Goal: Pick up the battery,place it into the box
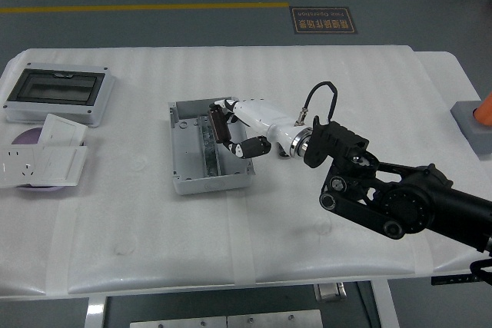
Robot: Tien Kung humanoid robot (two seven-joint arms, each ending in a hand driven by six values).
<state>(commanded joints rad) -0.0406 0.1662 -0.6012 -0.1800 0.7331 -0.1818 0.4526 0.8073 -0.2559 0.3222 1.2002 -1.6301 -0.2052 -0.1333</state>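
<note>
My right hand (237, 136), white with dark fingertips, reaches from the right on a black arm and hovers over the right half of the open grey box (184, 178). The fingers (220, 123) and thumb are spread apart with a black battery held between them. Another battery lies on the table right of the box, mostly covered by the hand's white wrist (280, 134). The box holds a metal rail along its middle. My left arm is out of view.
A grey enclosure lid with a dark window (58, 91) lies at the far left. White socket plates (42, 163) rest on a purple disc in front of it. A grey block (470, 119) stands on the table's right edge.
</note>
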